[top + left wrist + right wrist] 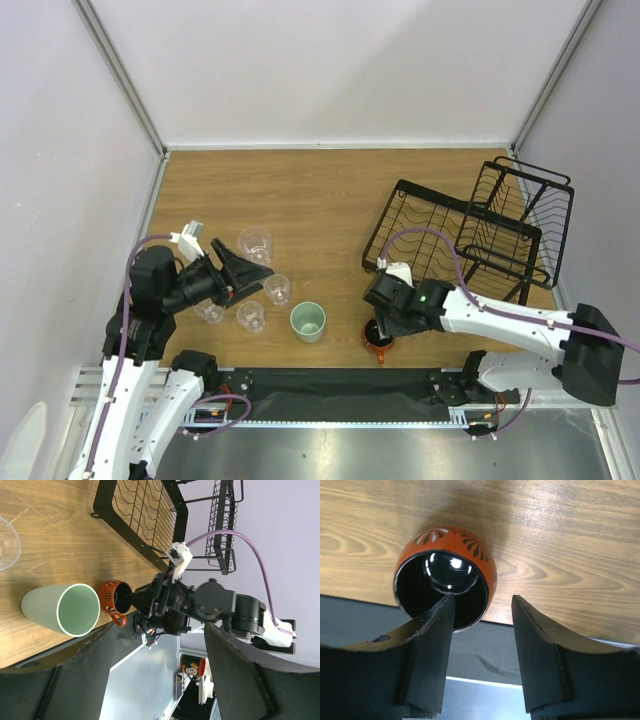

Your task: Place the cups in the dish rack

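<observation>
No legible text or labels anywhere.

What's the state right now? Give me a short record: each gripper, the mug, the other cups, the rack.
left gripper: open, holding nothing, high above the clear tumblers
right gripper: open, jaws straddling the mug's wall, one finger inside
orange mug: upright, not yet clamped
mint cup: upright, between the tumblers and the mug
dish rack: no cups in it
</observation>
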{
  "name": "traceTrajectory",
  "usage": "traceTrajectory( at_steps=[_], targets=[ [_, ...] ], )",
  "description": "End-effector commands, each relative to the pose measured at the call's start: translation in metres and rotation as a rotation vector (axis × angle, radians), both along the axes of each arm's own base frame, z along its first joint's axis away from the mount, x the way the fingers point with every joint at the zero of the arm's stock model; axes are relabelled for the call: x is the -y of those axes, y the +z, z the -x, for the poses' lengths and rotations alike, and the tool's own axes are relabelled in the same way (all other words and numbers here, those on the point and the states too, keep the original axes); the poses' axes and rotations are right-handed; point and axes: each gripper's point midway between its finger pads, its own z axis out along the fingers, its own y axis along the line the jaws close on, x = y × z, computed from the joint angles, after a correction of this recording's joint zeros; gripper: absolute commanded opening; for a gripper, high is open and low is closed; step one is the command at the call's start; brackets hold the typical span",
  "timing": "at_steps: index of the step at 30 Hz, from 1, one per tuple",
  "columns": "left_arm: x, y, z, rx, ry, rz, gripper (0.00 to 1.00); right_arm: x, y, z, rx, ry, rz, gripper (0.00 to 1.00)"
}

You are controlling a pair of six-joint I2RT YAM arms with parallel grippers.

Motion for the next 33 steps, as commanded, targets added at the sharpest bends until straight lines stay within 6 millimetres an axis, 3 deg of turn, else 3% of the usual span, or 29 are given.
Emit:
traceTrajectory(
  at_steps=[1,11,18,22,25,27,29,30,33],
  targets=[
    [0.002,0.008,0.007,0.018,-0.024,0.021,0.77,-0.006,-0.007,-0.007,0.018,-0.030,-0.012,0.54],
    [0.002,0.007,0.014,0.017,-0.031,0.029,0.77,-0.014,-0.028,-0.005,-0.015,-0.005,0.023,0.42],
    [0.004,0.011,0.014,0.032,-0.054,0.044,0.75,-0.011,-0.032,-0.004,-0.015,0.004,0.050,0.15],
    [0.010,0.031,0.013,0.119,-0.095,0.089,0.76,-0.012,-0.024,-0.005,0.002,0.007,0.036,0.00],
    [0.012,0.043,0.010,0.162,-0.113,0.098,0.76,-0.025,0.003,-0.009,0.047,0.026,-0.034,0.00],
    [0.014,0.056,0.009,0.221,-0.129,0.081,0.78,-0.043,0.038,-0.015,0.100,0.046,-0.121,0.00],
    [0.015,0.073,0.003,0.272,-0.134,0.065,0.79,-0.049,0.069,-0.018,0.140,0.059,-0.180,0.00],
    [0.018,0.078,0.004,0.297,-0.153,0.061,0.79,-0.059,0.098,-0.023,0.175,0.066,-0.243,0.00],
    [0.032,0.101,-0.003,0.374,-0.186,0.093,0.81,-0.064,0.146,-0.028,0.243,0.094,-0.329,0.00]
  ],
)
